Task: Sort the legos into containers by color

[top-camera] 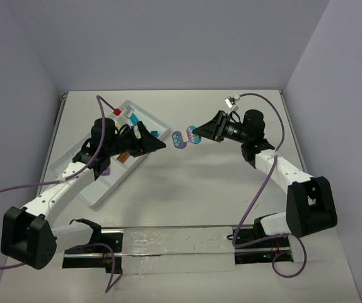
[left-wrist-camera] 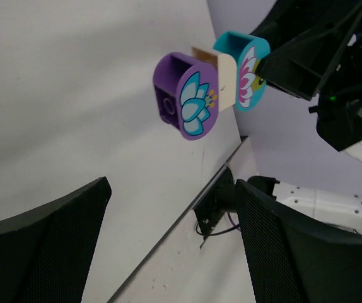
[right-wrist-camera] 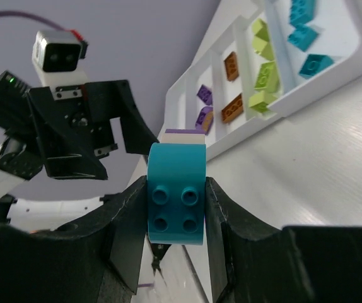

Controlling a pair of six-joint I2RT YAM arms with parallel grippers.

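Teal plastic fills the right claw (right-wrist-camera: 175,186): a rounded teal brick (right-wrist-camera: 176,214) is pinched, studs facing back toward the wrist camera, between the two fingers, which are narrowed hard against its sides. Straight ahead of those fingertips a cream piece (left-wrist-camera: 226,82) touches the teal brick. Beyond that is a rounded purple brick (left-wrist-camera: 187,95) with a lotus flower printed on its face, so the three stand in a row. From my overhead feed I cannot tell whether the row rests on the table (top-camera: 187,189) or is lifted off it.

My left claw (left-wrist-camera: 173,189) faces the purple end of that row from the opposite side. Its fingers are spread wide with nothing between them, and the purple brick sits ahead of the tips, apart from both.

Behind the left claw, under its arm, lies the white tray (top-camera: 99,189). The right wrist view shows it beyond the held brick, to that claw's right. Teal bricks (right-wrist-camera: 304,28) lie in its end compartment, then lime green bricks (right-wrist-camera: 263,69), orange-brown bricks (right-wrist-camera: 233,107) and small purple bricks (right-wrist-camera: 204,117), each colour between its own dividers.
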